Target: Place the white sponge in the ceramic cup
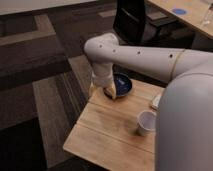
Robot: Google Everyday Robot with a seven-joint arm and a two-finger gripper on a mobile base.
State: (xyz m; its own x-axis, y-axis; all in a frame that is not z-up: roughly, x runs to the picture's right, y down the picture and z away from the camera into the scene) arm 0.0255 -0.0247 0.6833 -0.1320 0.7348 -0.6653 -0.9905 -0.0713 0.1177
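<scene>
The ceramic cup is small, pale and handleless, and stands upright on the wooden table near its right side. My gripper hangs from the white arm over the table's far left corner, just left of the dark blue bowl. Its two tan fingers stand apart and nothing shows between them. A small white thing peeks out at the arm's edge, right of the bowl. It may be the white sponge, but I cannot tell, as the arm hides most of it.
My large white arm covers the table's right side. A black office chair and a long wooden desk stand at the back right. Dark patterned carpet lies to the left and behind.
</scene>
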